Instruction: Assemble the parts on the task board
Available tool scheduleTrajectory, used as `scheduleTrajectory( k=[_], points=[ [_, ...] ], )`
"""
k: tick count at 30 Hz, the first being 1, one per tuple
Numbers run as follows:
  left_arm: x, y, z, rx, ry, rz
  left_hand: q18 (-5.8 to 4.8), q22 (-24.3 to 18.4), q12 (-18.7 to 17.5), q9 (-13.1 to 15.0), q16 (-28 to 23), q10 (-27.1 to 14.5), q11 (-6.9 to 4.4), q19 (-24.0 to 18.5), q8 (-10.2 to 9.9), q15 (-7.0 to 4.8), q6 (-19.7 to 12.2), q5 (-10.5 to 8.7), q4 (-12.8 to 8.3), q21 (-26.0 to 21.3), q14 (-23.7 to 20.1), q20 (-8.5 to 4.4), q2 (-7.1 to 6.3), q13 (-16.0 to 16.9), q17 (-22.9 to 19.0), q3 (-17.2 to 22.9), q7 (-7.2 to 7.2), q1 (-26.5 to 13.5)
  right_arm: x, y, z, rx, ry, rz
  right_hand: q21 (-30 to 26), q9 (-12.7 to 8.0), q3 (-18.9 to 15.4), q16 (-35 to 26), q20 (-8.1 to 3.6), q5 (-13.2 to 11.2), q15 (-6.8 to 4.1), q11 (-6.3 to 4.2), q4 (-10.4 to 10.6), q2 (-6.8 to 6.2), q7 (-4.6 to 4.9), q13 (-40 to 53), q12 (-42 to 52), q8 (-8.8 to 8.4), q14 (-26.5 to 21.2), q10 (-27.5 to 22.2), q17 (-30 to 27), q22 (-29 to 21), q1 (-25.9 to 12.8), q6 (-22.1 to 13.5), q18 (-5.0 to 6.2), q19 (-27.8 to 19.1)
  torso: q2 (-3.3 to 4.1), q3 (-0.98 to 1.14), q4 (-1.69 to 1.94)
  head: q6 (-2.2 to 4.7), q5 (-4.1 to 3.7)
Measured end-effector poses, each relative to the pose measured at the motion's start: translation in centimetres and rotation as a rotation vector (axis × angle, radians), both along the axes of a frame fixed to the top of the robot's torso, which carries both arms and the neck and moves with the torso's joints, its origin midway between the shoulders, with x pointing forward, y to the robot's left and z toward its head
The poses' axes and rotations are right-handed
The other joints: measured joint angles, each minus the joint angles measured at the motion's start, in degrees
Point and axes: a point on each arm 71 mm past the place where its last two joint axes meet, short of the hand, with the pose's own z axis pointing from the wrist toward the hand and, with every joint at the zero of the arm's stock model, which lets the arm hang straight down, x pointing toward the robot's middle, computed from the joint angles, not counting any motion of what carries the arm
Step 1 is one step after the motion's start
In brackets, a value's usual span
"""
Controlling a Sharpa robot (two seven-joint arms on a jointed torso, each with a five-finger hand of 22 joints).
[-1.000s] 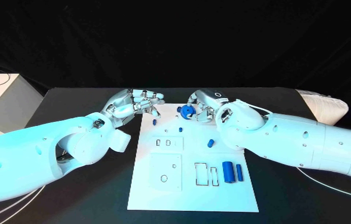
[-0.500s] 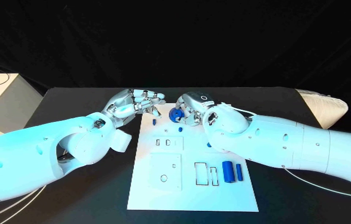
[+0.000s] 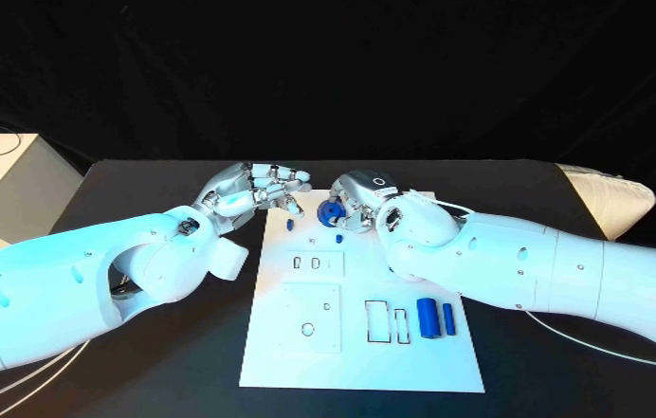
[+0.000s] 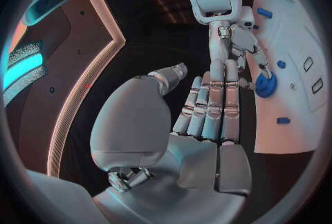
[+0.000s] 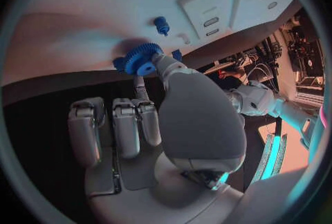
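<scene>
the right hand has its fingers clamped on a blue gear, held just above the far end of the task board; near the gear, the left hand holds nothing, fingers loosely together

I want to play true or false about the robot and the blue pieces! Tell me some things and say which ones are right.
1. The right hand holds a blue gear. True.
2. The left hand holds the gear. False: it holds nothing, and its fingers hang above the far left edge of the task board.
3. Two blue cylinders lie side by side on the right part of the board. True.
4. The board is black. False: it is white, on a black table.
5. The gear is near the board's far end. True.
</scene>
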Motion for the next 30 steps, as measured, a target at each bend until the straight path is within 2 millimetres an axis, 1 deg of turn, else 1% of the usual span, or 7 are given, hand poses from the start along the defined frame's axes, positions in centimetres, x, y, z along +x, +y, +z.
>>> scheduleTrajectory(
  k=[15,17,21,23,26,28,30],
  points=[
    [0.01,0.04,-0.01,0.001,0.001,0.0,0.0,0.0,0.0,0.0,0.0,0.0,0.0,0.0,0.0,0.0,0.0,0.0,0.0,0.0,0.0,0.0,0.0,0.0,0.0,0.0,0.0,0.0,0.4,-0.26,-0.39,-0.026,0.017,-0.014,0.0,-0.2,0.2,0.0,0.0,0.0,0.0,0.0,0.2,-0.23,0.16,0.0,0.0,-0.08,0.0,0.0,0.0,0.0,-0.2,-0.2,0.0,0.0,-0.1,-0.03,-0.05,-0.27,0.2],
    [0.01,0.05,-0.02,0.001,0.001,0.0,0.0,0.0,0.0,0.0,0.0,0.0,0.0,0.0,0.0,0.0,0.0,0.0,0.0,0.0,0.0,0.0,0.0,0.0,0.0,0.0,0.0,0.0,0.43,-0.28,-0.4,-0.026,0.017,-0.015,0.0,-0.2,0.3,0.0,0.0,0.0,0.0,0.0,0.3,-0.67,0.09,0.0,0.0,-0.07,0.0,0.0,0.0,0.0,-0.7,-0.3,0.0,0.0,-0.1,-0.04,-0.07,-0.27,0.19],
    [0.01,0.04,-0.02,0.001,0.001,0.0,0.0,0.0,0.0,0.0,0.0,0.0,0.0,0.0,0.0,0.0,0.0,0.0,0.0,0.0,0.0,0.0,0.0,0.0,0.0,0.0,0.0,0.0,0.45,-0.29,-0.53,-0.027,0.02,-0.015,0.0,-0.4,0.1,0.0,0.0,-0.8,0.01,0.29,0.7,-1.46,1.16,0.0,0.0,-1.96,0.0,-0.2,0.0,0.0,-1.5,-2.5,0.0,0.0,-0.11,-0.07,-0.06,-0.21,0.17],
    [0.01,0.04,-0.02,0.001,0.001,0.0,0.0,0.0,0.0,0.0,0.0,0.0,0.0,0.0,0.0,0.0,0.0,0.0,0.0,0.0,0.0,0.0,0.0,0.0,0.0,0.0,0.0,0.0,0.46,-0.37,-0.72,-0.027,0.027,-0.017,0.0,-1.1,-1.6,0.0,0.04,-2.1,0.63,0.94,1.6,-1.49,1.68,0.0,0.0,-3.47,0.0,-0.1,0.0,0.0,-2.9,-4.3,0.0,0.0,-0.11,-0.06,-0.04,-0.2,0.16],
    [0.01,0.05,-0.02,0.001,0.002,0.0,0.0,0.0,0.0,0.0,0.0,0.0,0.0,0.0,0.0,0.0,0.0,0.0,0.0,0.0,0.0,0.0,0.0,0.0,0.0,0.0,0.0,0.0,0.45,-0.4,-0.85,-0.017,0.041,-0.016,0.0,-1.3,-5.0,0.0,0.55,-1.7,0.64,1.14,3.4,-0.92,2.12,0.0,0.0,-4.56,0.0,-0.1,0.0,0.0,-4.6,-4.8,0.01,-0.1,-0.1,-0.08,0.01,-0.19,0.11],
    [0.01,0.07,-0.03,0.002,0.002,0.0,0.0,0.0,0.0,0.0,0.0,0.0,0.0,0.0,0.0,0.0,0.0,0.0,0.0,0.0,0.0,0.0,0.0,0.0,0.0,0.0,0.0,0.0,0.45,-0.42,-0.89,-0.007,0.053,-0.015,0.0,-1.5,-8.4,0.0,0.75,-1.7,1.17,1.25,4.0,-0.25,2.42,0.0,0.0,-5.26,-0.1,-0.2,0.0,0.0,-5.3,-5.1,0.01,0.1,-0.1,-0.09,0.02,-0.19,0.1],
    [0.02,0.09,-0.03,0.002,0.002,0.001,0.0,0.1,0.0,0.0,0.0,0.0,0.0,-0.1,0.0,0.13,0.0,0.0,-0.2,0.2,-0.1,-0.12,0.0,0.0,0.0,0.2,0.0,0.0,0.46,-0.49,-0.95,0.005,0.069,-0.013,0.0,-1.5,-10.3,0.0,0.95,-1.7,1.16,1.44,4.2,0.13,2.44,0.0,0.0,-5.36,-0.1,0.0,0.0,0.0,-5.7,-5.1,0.01,-0.1,-0.1,-0.09,0.02,-0.19,0.15]
  ],
)
